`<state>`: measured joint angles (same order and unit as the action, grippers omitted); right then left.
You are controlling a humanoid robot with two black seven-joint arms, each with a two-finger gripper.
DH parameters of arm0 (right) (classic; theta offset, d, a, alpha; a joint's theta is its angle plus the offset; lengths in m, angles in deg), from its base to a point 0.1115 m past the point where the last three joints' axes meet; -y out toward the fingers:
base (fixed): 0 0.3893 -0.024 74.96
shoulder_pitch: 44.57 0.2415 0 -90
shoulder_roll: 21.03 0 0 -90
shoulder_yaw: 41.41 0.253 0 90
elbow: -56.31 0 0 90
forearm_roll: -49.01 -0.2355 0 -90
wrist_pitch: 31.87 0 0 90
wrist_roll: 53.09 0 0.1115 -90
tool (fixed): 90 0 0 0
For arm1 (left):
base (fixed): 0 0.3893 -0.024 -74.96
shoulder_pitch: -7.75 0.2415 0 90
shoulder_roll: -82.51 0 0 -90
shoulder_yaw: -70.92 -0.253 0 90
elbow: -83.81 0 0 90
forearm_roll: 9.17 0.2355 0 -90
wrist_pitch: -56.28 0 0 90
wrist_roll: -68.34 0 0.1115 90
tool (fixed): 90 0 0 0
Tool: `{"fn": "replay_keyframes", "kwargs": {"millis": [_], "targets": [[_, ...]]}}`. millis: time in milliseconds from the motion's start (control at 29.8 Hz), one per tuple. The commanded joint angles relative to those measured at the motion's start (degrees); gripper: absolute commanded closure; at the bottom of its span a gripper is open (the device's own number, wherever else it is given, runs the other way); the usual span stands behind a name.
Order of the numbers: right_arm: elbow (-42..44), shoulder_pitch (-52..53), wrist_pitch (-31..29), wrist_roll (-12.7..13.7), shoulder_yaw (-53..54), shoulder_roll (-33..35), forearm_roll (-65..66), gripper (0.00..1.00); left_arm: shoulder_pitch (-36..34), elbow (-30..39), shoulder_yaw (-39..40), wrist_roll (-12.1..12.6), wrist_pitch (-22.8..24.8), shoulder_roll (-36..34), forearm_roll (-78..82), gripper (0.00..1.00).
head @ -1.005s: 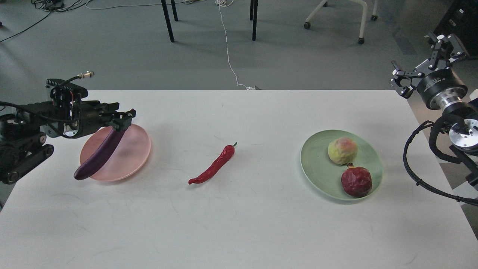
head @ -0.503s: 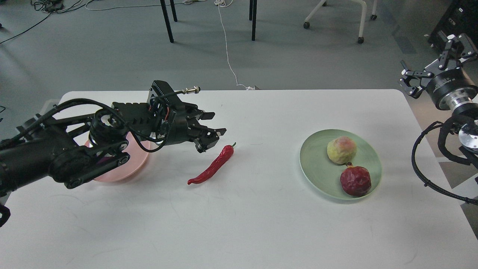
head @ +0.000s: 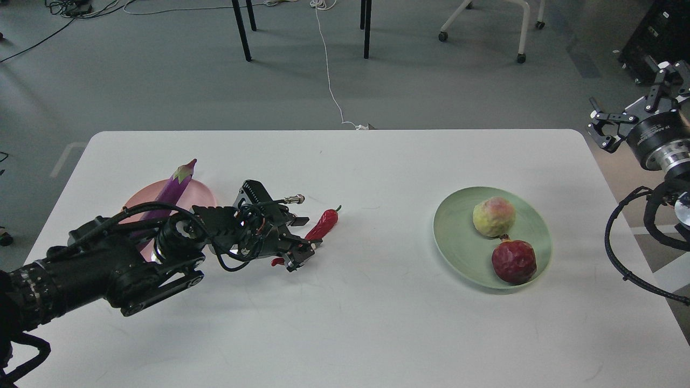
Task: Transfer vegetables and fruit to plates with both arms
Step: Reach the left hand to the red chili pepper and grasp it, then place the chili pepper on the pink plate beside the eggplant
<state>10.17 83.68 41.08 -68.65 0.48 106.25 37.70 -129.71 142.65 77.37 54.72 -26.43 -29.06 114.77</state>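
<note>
Chili pepper (head: 324,226) on the white tabletop (head: 377,323) is where the left hand (head: 302,241) sits — its fingers are spread, one above the pepper's middle and one below, around the red body near its lower half, with the pointed tip just visible under the black fingers. Whether the pads actually touch the pepper cannot be told. The pepper's stem end points up and to the right, clear of the hand. The left arm (head: 108,269) reaches across from the lower left, passing over the near edge of the pink plate (head: 207,195).

Eggplant (head: 173,186) lies on that pink plate, its pale cap sticking out past the far rim and its lower end hidden behind the arm.

Well to the right, the mint green plate (head: 453,237) holds both fruit: the yellow-green ball (head: 494,216) with a pink blush toward the back, and the dark red pomegranate (head: 513,262) in front, the two touching or nearly so.

The right hand (head: 636,116) hangs off the tabletop's far right corner, raised — fingers spread apart, holding nothing.
</note>
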Motion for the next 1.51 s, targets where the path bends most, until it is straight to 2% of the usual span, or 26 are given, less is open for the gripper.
{"fn": "replay_keyframes", "kwargs": {"millis": [0,67,101,402,670,804,972,1307,1407,1474], "targets": [[0.0,0.1,0.0,0.0,0.0,-0.3,0.1,0.01,0.1,-0.1,0.0,-0.2,-0.1,-0.3,-0.1,0.59],[0.0,0.2,0.0,0.0,0.0,-0.5,0.1,0.01,0.4,-0.1,-0.1,-0.1,-0.1,-0.5,-0.3,0.83],[0.0,0.2,0.0,0.0,0.0,-0.5,0.1,0.01,0.9,-0.1,0.1,0.0,-0.1,-0.7,-0.3,0.91],[0.1,0.4,0.1,0.0,-0.1,-0.4,0.1,0.01,1.3,1.9,2.4,-0.5,-1.3,-2.2,-0.9,0.97],[0.2,1.0,0.2,0.0,-0.1,-0.4,0.1,0.01,0.8,11.4,6.6,-1.1,-1.8,-17.0,-5.8,0.97],[0.2,1.4,0.4,0.0,-0.1,-0.5,0.1,0.01,1.2,10.9,6.6,-1.5,-2.0,-23.9,-7.4,0.97],[0.1,1.4,0.4,0.0,-0.2,-0.6,0.1,0.01,4.6,7.6,5.7,-1.4,-5.8,-25.4,-11.9,0.96],[0.1,2.2,0.4,0.0,-0.5,-0.6,0.1,0.01,7.9,2.1,5.8,-1.4,-6.8,-26.1,-12.2,0.86],[0.1,2.3,0.4,0.1,-0.5,-0.6,0.1,0.01,8.0,1.1,5.7,-1.5,-6.9,-25.4,-13.2,0.60],[0.1,2.4,0.4,0.1,-0.5,-0.5,0.1,0.01,8.1,1.1,5.7,-1.8,-7.0,-25.4,-14.7,0.46]]}}
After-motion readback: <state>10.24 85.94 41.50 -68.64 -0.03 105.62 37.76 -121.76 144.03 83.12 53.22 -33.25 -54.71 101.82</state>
